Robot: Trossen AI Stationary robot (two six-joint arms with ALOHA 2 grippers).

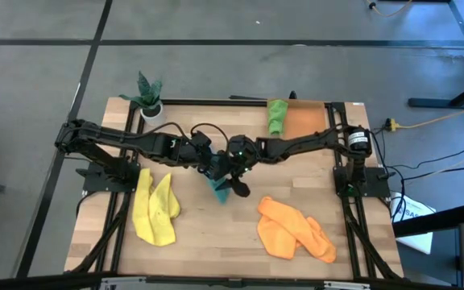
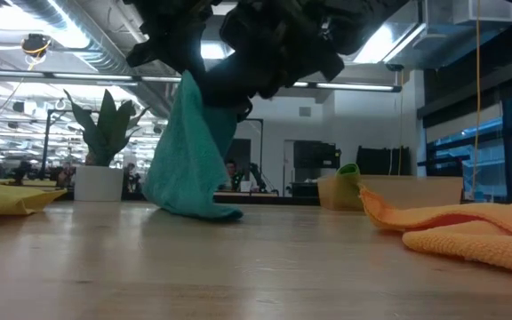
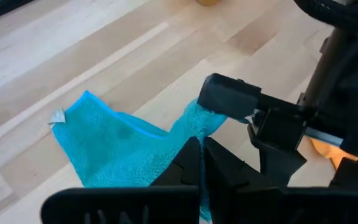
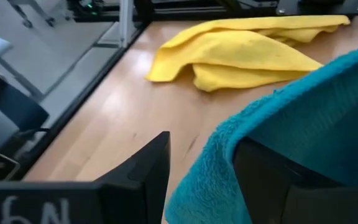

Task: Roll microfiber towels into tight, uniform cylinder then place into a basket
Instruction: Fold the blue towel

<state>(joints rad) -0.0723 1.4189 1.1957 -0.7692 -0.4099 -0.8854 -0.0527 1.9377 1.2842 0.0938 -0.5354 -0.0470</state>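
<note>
Your left gripper (image 1: 213, 171) is clamped shut on the upper edge of the teal towel (image 1: 218, 189), holding it up at mid-desk so the cloth hangs below the fingers with its lowest folds resting on the desk (image 1: 216, 242). Your right gripper (image 1: 234, 171) sits just beside it, jaws partly open, and the same towel edge drapes over one of its fingers (image 4: 278, 186); it isn't pinching, as far as I can tell.

Here's what matters: the towel's long axis runs down from the two grippers, not flat along the desk. Both grippers are at the cloth, but only the left has it. To roll it, you'd likely need it laid out first.

Elsewhere: the yellow towel (image 1: 155, 208) lies on the left gripper's outer side, the orange towel (image 1: 292, 229) on the right gripper's outer side, both loose. The green towel (image 1: 276, 116) already lies in the basket (image 1: 306, 122), back along the right arm, which I judge the nearer one for the drop-off.
</note>
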